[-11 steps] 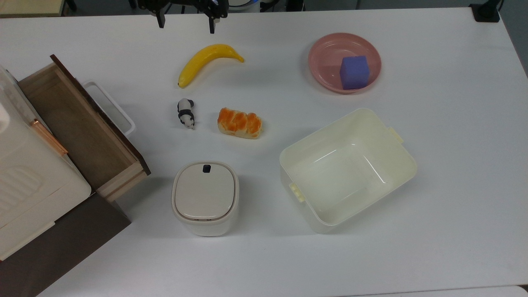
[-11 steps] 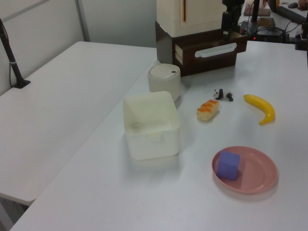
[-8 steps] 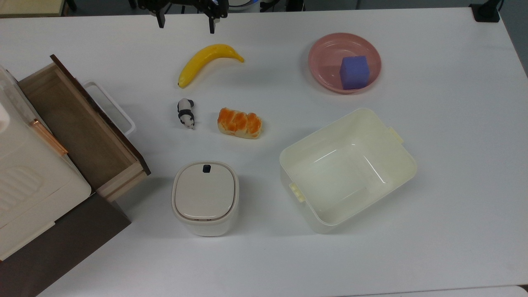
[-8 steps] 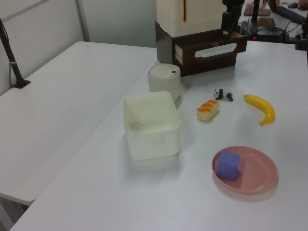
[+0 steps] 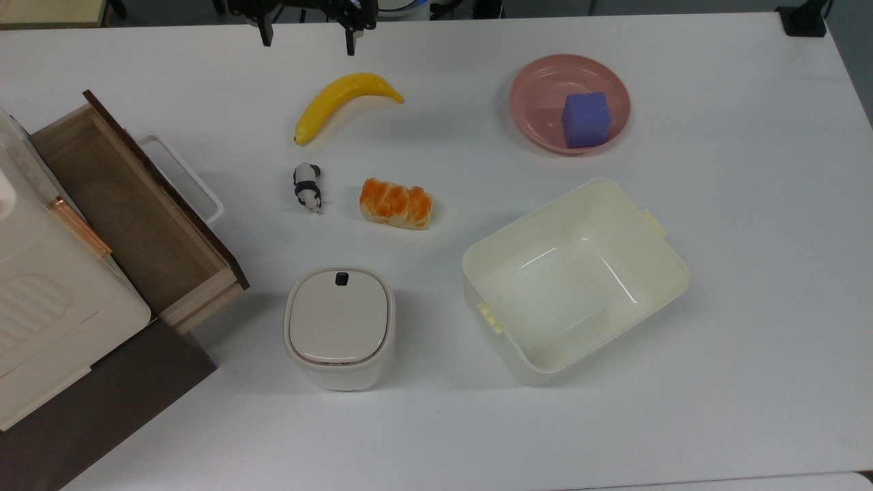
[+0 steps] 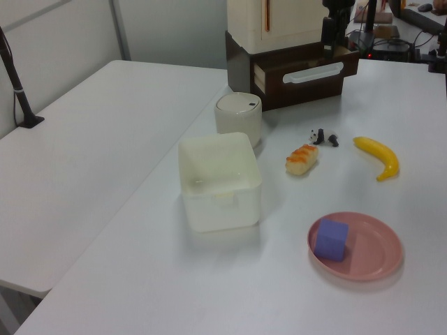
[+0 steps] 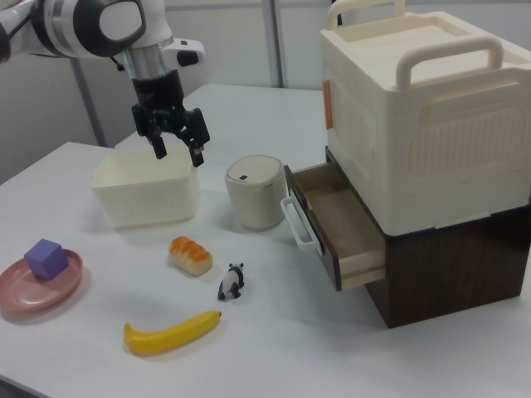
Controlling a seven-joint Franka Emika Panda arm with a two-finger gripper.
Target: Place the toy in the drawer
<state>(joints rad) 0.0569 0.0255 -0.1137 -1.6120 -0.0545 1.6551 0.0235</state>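
You have one panda toy (image 5: 307,186), one banana (image 5: 344,100), one bread loaf (image 5: 396,203) and one purple cube (image 5: 585,119) sitting in the single pink plate (image 5: 539,75). You also have one open cream tub (image 5: 672,273), one lidded round-cornered bin (image 5: 339,326), and one cabinet with one pulled-out drawer (image 5: 136,218) and one cream case (image 7: 415,108) stacked on top. One gripper (image 7: 175,146) with two fingers hangs above the table (image 5: 750,204).

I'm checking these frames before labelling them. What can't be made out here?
- Drawer: in the top view its back end is hidden under the cream case.
- Gripper: the top view's upper edge cuts off all but its two spread fingers.
- Toy: in the left view too small to show its markings.
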